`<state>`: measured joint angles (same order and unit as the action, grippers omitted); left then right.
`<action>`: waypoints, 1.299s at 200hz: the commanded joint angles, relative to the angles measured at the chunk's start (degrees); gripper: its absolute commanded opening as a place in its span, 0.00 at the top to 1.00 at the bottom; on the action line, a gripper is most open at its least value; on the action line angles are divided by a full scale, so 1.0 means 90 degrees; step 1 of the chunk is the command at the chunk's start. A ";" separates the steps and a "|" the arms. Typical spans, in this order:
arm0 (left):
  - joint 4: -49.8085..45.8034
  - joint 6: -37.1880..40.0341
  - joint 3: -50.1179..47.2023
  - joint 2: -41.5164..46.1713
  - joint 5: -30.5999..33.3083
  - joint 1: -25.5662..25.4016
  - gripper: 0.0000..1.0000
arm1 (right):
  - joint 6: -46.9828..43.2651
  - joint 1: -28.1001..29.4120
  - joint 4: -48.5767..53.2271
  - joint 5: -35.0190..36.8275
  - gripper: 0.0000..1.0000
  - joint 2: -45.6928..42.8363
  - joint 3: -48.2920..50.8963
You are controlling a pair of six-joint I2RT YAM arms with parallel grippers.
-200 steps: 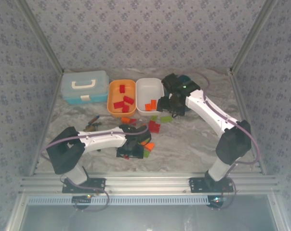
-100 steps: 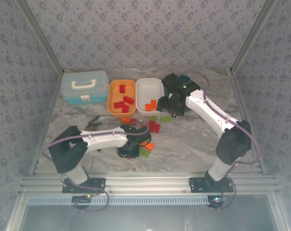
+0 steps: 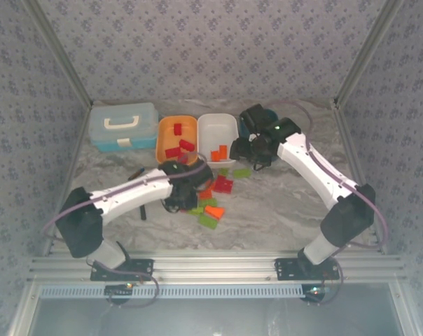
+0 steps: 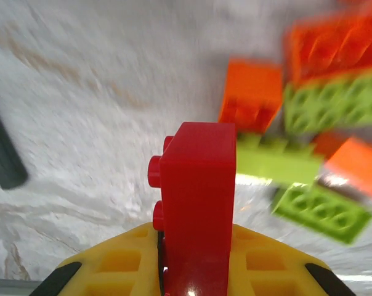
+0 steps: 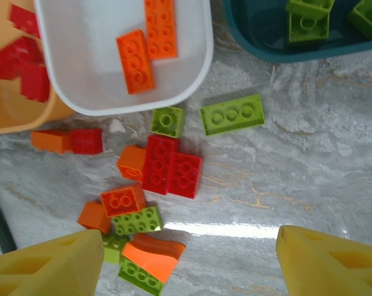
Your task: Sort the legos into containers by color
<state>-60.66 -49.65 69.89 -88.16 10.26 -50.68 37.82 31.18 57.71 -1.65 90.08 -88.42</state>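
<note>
Left arm has swung from the near bricks up toward the trays. Left hand point(image 3: 175, 201) now pinches a red brick point(image 4: 197, 203) clear of the tabletop point(image 4: 81, 123), long axis standing up out of the fingers. Orange tray point(image 3: 160, 140), holding reds, lies straight beyond it, and the left arm is nearer. Right hand point(image 5: 189, 246) is spread above loose bricks point(image 5: 167, 166) beside the white tray point(image 5: 81, 61).

Top cam looks down from high behind; both wrist cams sit close, sharing loose legos point(image 5: 160, 163) point(image 4: 334, 102).
</note>
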 commanded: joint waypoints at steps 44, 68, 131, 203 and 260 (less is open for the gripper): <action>0.0071 0.1779 0.2400 -0.1554 0.0202 0.1927 0.80 | -0.0471 -0.0202 -0.0767 -0.0574 0.25 -0.0844 0.0916; 0.0186 0.2027 0.3344 -0.2544 0.0087 0.2405 0.80 | -0.0585 -0.0213 -0.0776 -0.0792 0.25 -0.0857 0.0971; 0.0102 0.2244 0.5200 -0.4288 0.0017 0.2921 0.78 | -0.0958 -0.0159 -0.0313 -0.0759 0.28 -0.0815 0.1516; -0.0264 0.2264 0.5721 -0.4899 -0.0132 0.3090 0.62 | -0.0986 0.0204 -0.0163 -0.0321 0.29 -0.0474 0.1916; -0.0210 0.2228 0.5445 -0.4480 -0.0129 0.3082 0.40 | -0.0250 0.0122 -0.0181 0.0297 0.35 -0.0058 0.1802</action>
<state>-61.39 -29.47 119.61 -131.81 9.45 -23.14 31.42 33.78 54.68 -2.81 87.85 -71.85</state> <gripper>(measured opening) 0.573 0.655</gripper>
